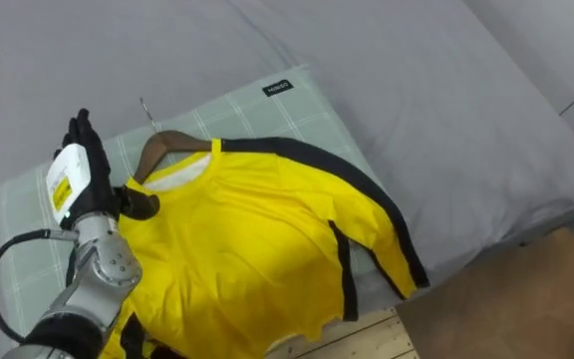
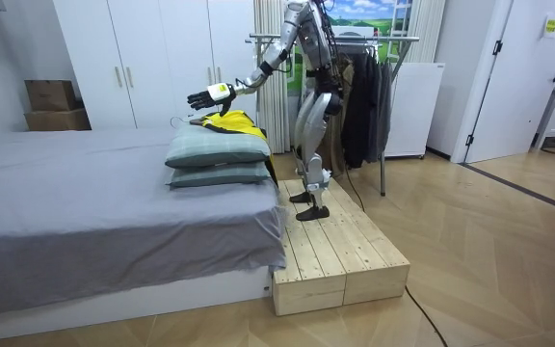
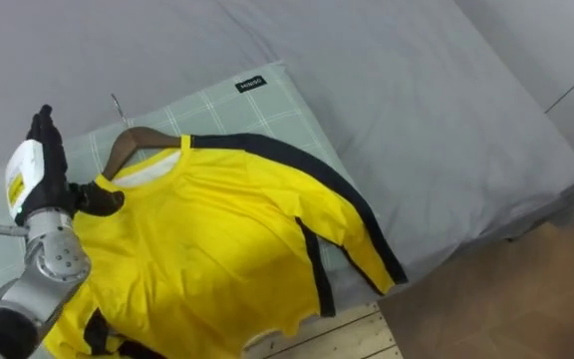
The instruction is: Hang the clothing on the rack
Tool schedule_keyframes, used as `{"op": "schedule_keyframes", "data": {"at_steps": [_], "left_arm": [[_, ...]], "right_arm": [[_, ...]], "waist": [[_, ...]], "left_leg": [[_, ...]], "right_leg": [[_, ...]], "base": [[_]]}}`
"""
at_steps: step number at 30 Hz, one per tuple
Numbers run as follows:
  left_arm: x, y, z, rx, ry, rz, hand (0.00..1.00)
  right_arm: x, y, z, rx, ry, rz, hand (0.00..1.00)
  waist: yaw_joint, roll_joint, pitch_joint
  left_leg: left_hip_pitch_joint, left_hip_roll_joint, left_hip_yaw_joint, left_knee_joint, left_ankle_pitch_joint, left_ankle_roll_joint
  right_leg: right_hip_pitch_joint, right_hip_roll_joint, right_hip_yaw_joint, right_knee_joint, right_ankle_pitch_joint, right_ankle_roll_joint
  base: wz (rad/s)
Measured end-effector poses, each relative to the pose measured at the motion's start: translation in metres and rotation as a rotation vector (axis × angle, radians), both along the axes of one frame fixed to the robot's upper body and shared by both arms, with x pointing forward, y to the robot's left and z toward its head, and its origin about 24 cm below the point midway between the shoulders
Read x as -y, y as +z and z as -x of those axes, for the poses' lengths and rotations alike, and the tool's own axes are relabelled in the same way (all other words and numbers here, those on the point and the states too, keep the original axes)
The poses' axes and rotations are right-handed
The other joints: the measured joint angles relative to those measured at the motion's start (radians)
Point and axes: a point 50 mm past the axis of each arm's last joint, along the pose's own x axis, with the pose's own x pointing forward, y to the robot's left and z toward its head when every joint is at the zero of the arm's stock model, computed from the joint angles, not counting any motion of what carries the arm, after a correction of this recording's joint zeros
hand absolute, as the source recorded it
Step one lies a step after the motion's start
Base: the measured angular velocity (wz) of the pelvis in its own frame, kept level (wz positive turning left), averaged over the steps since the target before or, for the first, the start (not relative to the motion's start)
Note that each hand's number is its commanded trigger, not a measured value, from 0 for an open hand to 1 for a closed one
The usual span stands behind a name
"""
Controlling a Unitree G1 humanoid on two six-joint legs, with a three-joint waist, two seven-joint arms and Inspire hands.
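Progress: early, nothing hung yet. The yellow shirt (image 1: 257, 249) w/ black stripes is already on its wooden hanger (image 1: 172, 143), so that prep looks done. Both lie flat on the green checked pillow (image 1: 267, 110), at the edge of the bed (image 1: 436, 120) next to the wooden platform (image 2: 340, 260) the robot stands on. The hanger's metal hook (image 1: 147, 112) points toward the pillow's far edge, w/ nothing round it. One sleeve trails toward the pillow's right edge and the grey cover.

The left hand (image 1: 88, 175) is stretched out over the pillow's left side, just beside the hanger's left shoulder. Its fingers (image 1: 86, 135) are straight and released, grasping nothing. The thumb sits near the shirt's shoulder; can't tell if it touches. In the room view the hand looks to be above the pillow, not resting on it.

Left to do, as I judge it:
- close the fingers on the hanger, at the neck or hook
- lift the shirt off the pillow
- turn to the clothes rack (image 2: 355, 40) behind the robot, where dark garments (image 2: 364, 92) hang
- set the hook on the rail

So approx. only the reach is in hand; grasp, carry & hang are all open.
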Motion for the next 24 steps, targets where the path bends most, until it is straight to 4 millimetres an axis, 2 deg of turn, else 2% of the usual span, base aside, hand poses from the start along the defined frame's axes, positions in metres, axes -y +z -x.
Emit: {"op": "schedule_keyframes", "data": {"at_steps": [4, 11, 14, 22, 24], "left_arm": [[0.0003, 0.0021, -0.0013, 0.01, 0.008, 0.019, 0.0], [0.0017, 0.0008, -0.0012, 0.009, 0.004, 0.034, 0.0], [0.0045, 0.0003, -0.0015, 0.007, -0.015, 0.02, 0.0], [0.0073, 0.0013, -0.0028, 0.01, -0.05, -0.005, 0.0], [0.0062, 0.0035, -0.0038, 0.004, -0.069, -0.045, 0.0]], "right_arm": [[-0.0013, 0.0017, -0.0043, 0.024, -0.013, 0.006, 0.0], [-0.0047, 0.0043, -0.011, 0.055, 0.006, 0.021, 0.0], [-0.0054, 0.0038, -0.0098, 0.055, 0.019, 0.032, 0.0], [-0.0056, 0.0044, -0.011, 0.067, 0.019, 0.032, 0.0], [-0.006, 0.0046, -0.0115, 0.071, 0.027, 0.023, 0.0]], "waist": [[-0.004, -0.001, 0.0003], [-0.034, -0.006, 0.0013], [-0.051, -0.013, 0.0049], [-0.057, -0.015, 0.0046], [-0.057, -0.015, 0.0045]], "left_leg": [[-0.041, 0.004, 0.0, 0.028, 0.0, 0.0], [-0.085, 0.007, 0.013, 0.05, 0.002, 0.003], [-0.103, 0.014, 0.027, 0.068, 0.002, 0.004], [-0.14, 0.018, 0.028, 0.09, 0.002, 0.005], [-0.156, 0.027, 0.028, 0.102, 0.0, 0.009]], "right_leg": [[-0.038, 0.001, 0.0, 0.021, 0.0, -0.001], [-0.087, -0.002, 0.004, 0.051, 0.0, -0.002], [-0.1, -0.001, 0.0, 0.065, 0.0, -0.005], [-0.132, -0.002, -0.005, 0.083, -0.002, -0.005], [-0.147, 0.0, -0.005, 0.09, -0.002, -0.005]], "base": [[0.01], [0.0], [0.04], [0.03], [0.0]]}}
